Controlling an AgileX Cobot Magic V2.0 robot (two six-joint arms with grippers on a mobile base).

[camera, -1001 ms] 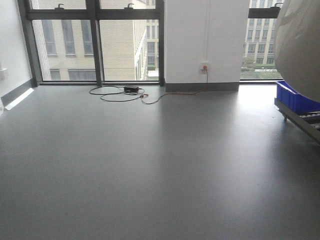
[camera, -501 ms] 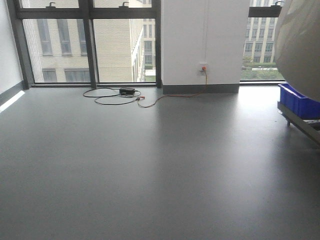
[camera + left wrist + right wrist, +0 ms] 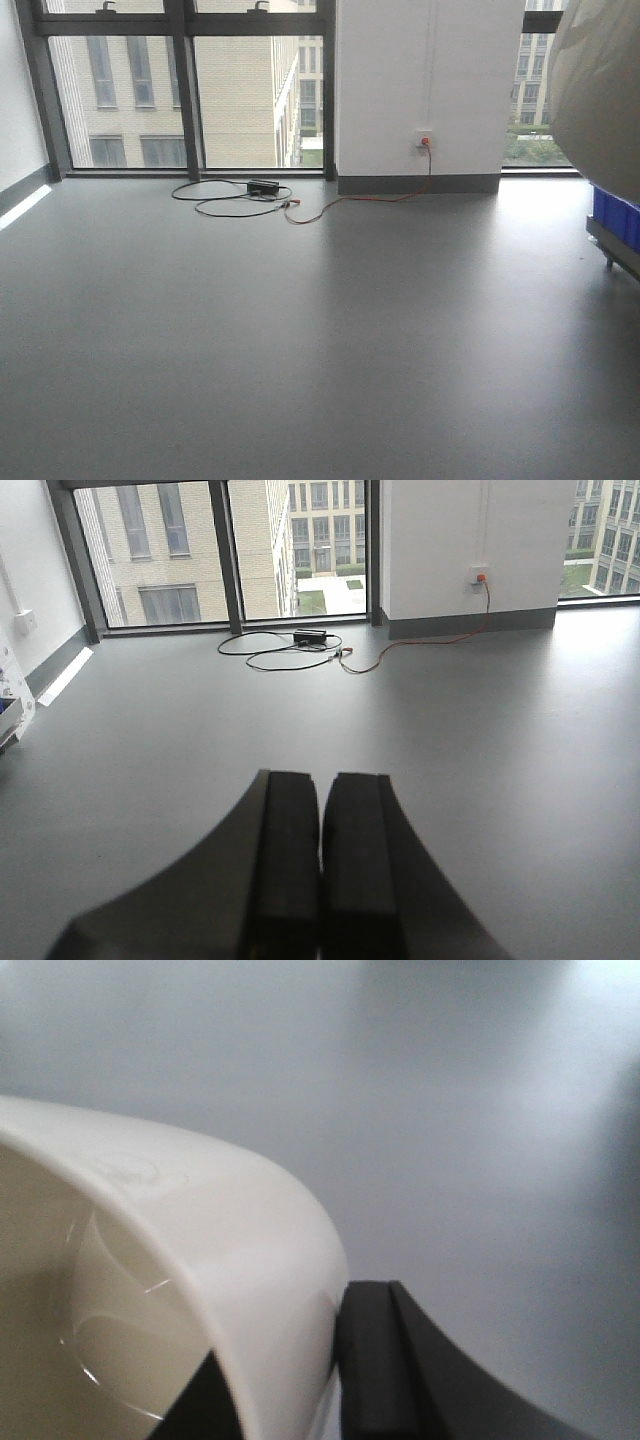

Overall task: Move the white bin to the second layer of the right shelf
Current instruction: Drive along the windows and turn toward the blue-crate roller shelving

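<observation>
Clearly, the rim of the white bin (image 3: 200,1210) is pinched by the right gripper (image 3: 290,1370), one dark finger (image 3: 380,1360) being pressed to the outer wall and the other seen inside the tub, the jaws parted only by the wall's thickness. The bin is held up off the grey floor (image 3: 300,330) at the right edge of the front view, above a blue crate (image 3: 615,215). The left gripper (image 3: 320,850) is seen with its pads brought together and nothing between them.
</observation>
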